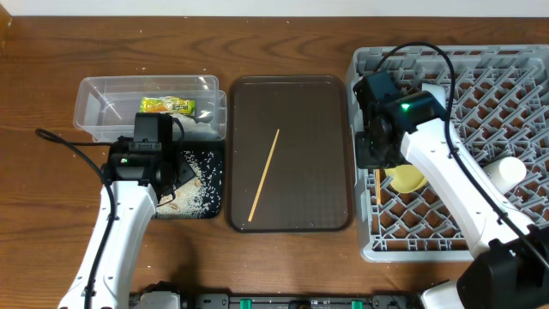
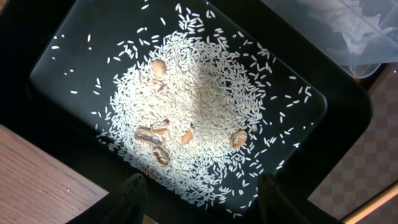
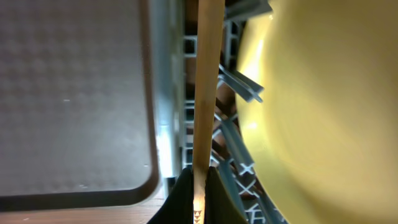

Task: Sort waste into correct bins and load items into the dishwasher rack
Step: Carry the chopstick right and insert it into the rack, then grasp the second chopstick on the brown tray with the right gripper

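Note:
My right gripper (image 3: 198,186) is shut on a wooden chopstick (image 3: 205,87) and holds it over the left edge of the grey dishwasher rack (image 1: 515,69), beside the yellow plate (image 1: 406,178) that also fills the right wrist view (image 3: 323,93). A second chopstick (image 1: 264,175) lies on the brown serving tray (image 1: 330,103). My left gripper (image 2: 199,202) is open and empty over the black tray (image 2: 348,93), which holds loose rice grains (image 2: 199,99) and several brown bits. The green-and-yellow wrapper (image 1: 168,106) lies in the clear tub (image 1: 94,94). A white cup (image 1: 508,172) stands in the rack.
The brown serving tray sits between the two bins and the rack. The wooden table (image 1: 283,275) runs along the front. My right arm (image 1: 446,172) crosses the rack's left half. The clear tub's corner shows in the left wrist view (image 2: 348,31).

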{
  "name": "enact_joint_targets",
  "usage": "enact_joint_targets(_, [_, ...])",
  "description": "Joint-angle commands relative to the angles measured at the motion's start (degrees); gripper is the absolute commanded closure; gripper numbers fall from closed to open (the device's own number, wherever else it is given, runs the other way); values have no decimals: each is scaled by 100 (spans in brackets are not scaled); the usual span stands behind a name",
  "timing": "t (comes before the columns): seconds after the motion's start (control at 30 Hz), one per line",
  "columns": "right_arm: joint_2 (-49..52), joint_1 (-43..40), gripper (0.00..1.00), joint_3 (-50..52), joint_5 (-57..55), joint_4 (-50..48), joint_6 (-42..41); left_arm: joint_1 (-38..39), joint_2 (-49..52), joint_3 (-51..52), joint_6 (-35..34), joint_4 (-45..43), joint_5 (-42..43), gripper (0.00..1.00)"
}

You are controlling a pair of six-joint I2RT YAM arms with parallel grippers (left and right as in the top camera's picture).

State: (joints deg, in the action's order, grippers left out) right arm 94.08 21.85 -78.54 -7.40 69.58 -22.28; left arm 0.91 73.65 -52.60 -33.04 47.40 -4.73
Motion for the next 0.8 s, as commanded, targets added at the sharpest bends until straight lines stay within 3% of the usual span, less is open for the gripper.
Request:
enact_joint_targets(0.0, [44,-92,94,35,-197,-50,74,-24,-28,-13,-26,13,-85,40])
enact_joint_targets(0.07, [42,-94,89,33,-225,-127,127,-24,-28,-13,-26,15,-85,40])
enact_joint_targets(0.17, [42,-87,57,15,-223,-269,313,-24,-28,-13,-26,15,-85,40])
enact_joint_targets(0.23, [33,-87,48,-46,-221,-374,330,-24,-28,-13,-26,13,-85,40])
enact_joint_targets(0.4, [22,72,44,-280,127,-824,328,-24,-28,-13,-26,13,-85,40])
enact_joint_targets(0.6, [85,581,34,-282,1290,-2225,295,-24,-28,-13,-28,13,-85,40])
enact_joint_targets(0.77, [343,1259,31,-280,1325,-2894,-68,-24,-28,-13,-26,15,-85,40])
